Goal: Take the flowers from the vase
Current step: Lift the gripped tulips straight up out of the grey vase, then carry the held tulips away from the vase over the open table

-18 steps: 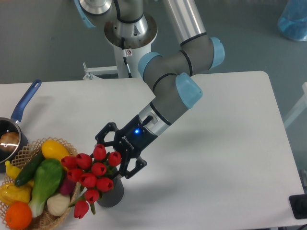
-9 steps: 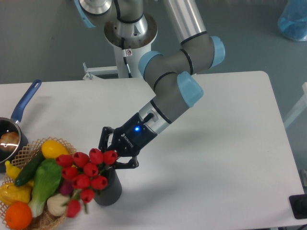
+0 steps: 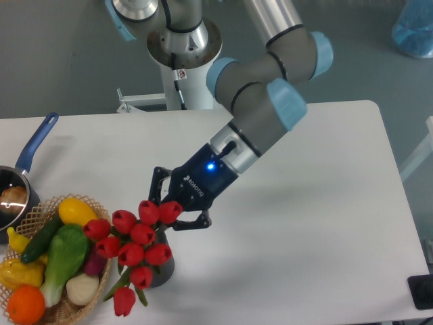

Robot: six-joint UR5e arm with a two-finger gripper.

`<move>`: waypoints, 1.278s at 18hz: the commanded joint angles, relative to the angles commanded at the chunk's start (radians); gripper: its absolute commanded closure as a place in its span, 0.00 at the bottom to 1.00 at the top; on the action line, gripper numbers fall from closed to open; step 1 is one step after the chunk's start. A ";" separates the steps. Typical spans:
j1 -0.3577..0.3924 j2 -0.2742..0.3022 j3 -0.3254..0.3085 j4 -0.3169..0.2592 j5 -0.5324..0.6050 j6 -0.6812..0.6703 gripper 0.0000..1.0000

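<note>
White tabletop (image 3: 325,203) against a grey floor framed the scene as the robot arm (image 3: 260,112) reached down from its pedestal (image 3: 183,47) at the far edge. Its gripper (image 3: 177,211), a blue light glowing on the black body, sat at the top of the flowers (image 3: 139,247), with the jaws drawn in narrow around the upper part of the bunch; the buds hid the exact point of contact with the stems. The red tulip heads fanned out to the left and forward of the fingers, one bud hanging lowest near the table's front edge. The vase (image 3: 164,271) stood directly beneath, mostly covered by blooms and green leaves, only its dark lower right side showing; whether the stems were in its mouth could not be told. Just left of the bunch, a wicker basket (image 3: 67,310) held toy vegetables and fruit (image 3: 57,254). A blue-handled saucepan (image 3: 27,162) lay at the left edge.
</note>
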 joint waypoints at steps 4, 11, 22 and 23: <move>0.018 0.032 0.005 0.000 -0.023 -0.017 1.00; 0.081 0.084 0.008 0.000 -0.147 -0.127 1.00; 0.129 0.086 0.031 0.000 -0.232 -0.155 1.00; 0.129 0.083 0.026 0.000 -0.229 -0.156 1.00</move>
